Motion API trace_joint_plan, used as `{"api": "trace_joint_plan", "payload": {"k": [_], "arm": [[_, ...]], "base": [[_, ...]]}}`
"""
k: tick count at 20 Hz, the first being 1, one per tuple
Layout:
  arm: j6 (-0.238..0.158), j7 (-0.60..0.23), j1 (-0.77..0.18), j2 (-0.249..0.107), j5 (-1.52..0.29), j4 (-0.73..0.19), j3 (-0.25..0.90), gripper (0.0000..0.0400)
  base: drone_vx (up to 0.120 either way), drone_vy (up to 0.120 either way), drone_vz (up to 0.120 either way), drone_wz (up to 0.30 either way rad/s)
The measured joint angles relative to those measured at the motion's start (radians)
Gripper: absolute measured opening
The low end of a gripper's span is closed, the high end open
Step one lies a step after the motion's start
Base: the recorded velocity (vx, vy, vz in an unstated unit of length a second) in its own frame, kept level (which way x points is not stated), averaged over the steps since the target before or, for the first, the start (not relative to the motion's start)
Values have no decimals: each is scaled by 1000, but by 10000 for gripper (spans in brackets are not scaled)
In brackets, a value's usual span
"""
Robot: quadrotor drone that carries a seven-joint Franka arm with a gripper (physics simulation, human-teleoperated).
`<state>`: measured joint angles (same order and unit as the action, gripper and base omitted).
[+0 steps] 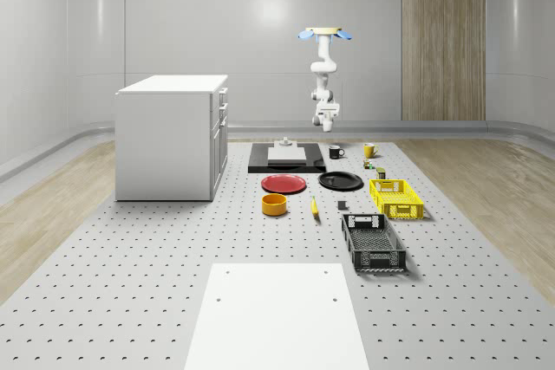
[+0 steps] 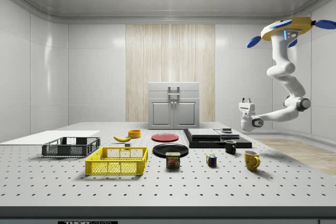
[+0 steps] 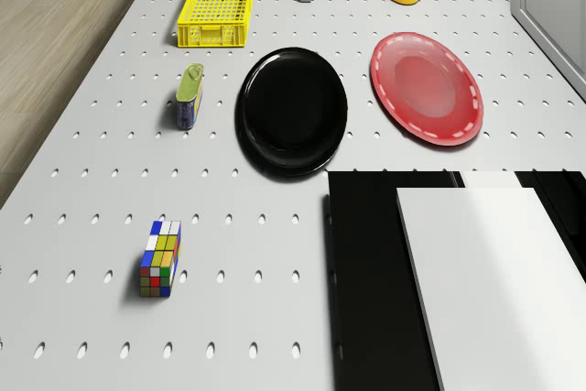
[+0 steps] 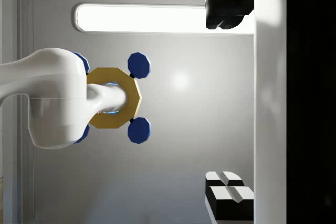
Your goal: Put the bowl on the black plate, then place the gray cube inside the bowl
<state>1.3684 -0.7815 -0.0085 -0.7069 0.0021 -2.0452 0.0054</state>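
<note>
- The fingers (image 4: 227,11) stand wide apart and hold nothing. They point up toward the drone (image 2: 291,27), away from the counter (image 1: 130,283).
- The arm (image 2: 283,72) hangs folded under the drone. It carries the fingers in the air above the far end of the counter, near the black slab (image 1: 286,162) with its white block.
- The drone hovers high over that same far end and rests on nothing.
- The key relation is that the bowl (image 1: 274,204) lies well below the fingers and toward the near side. It stands upright on the counter, just past the red plate (image 1: 284,184).
- In my judgement the fingers must first turn downward and then travel nearward and down to reach the bowl.
- The bowl is round, so it has no long axis to line up with.
- The black plate (image 1: 340,181) lies bare, to the whole-scene view's right of the red plate. It is nearer the fingers than the bowl is.
- The gray cube (image 1: 342,205) sits on the counter just on the near side of the black plate, between the banana (image 1: 314,206) and the yellow basket (image 1: 396,197).
- The can (image 2: 172,159) reads "SPAM" in the side view.
</note>
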Motion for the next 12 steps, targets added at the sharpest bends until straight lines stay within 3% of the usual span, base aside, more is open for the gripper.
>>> {"api": "trace_joint_plan", "payload": {"k": [7, 12], "arm": [[5, 0, -1, -4, -2, -3, 2, 400], [9, -1, -2, -6, -7, -6, 6, 400]], "base": [[120, 0, 0, 0], [120, -120, 0, 0]]}}
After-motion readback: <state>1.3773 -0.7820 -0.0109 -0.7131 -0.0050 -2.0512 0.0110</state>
